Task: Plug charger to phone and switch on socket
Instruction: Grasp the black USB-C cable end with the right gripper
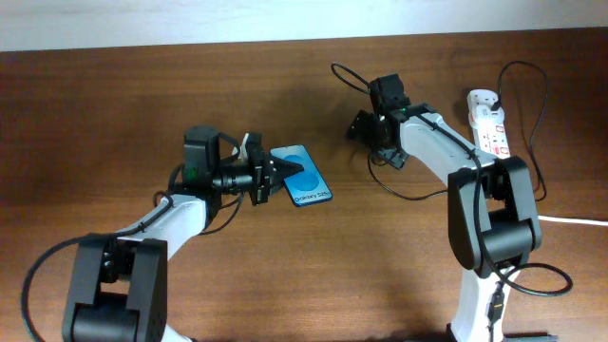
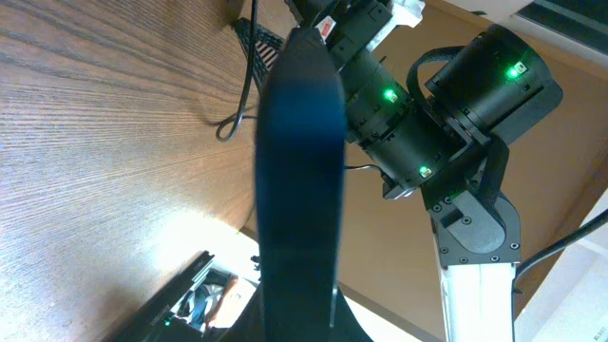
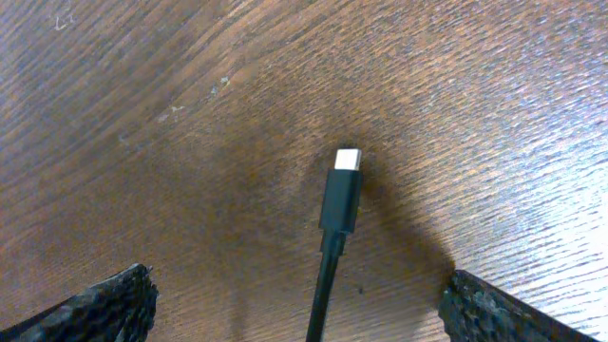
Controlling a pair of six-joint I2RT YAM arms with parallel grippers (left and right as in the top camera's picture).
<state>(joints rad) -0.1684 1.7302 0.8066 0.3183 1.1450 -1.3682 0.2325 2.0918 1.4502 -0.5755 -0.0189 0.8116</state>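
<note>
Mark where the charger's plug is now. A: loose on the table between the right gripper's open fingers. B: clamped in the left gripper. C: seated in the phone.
A: the right wrist view shows the charger plug lying on the table, the right gripper spread wide around it; the left gripper holds only the phone.

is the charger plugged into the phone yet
Out: the thin black cable's plug lies bare on the wooden table, apart from the blue-screened phone.
</note>
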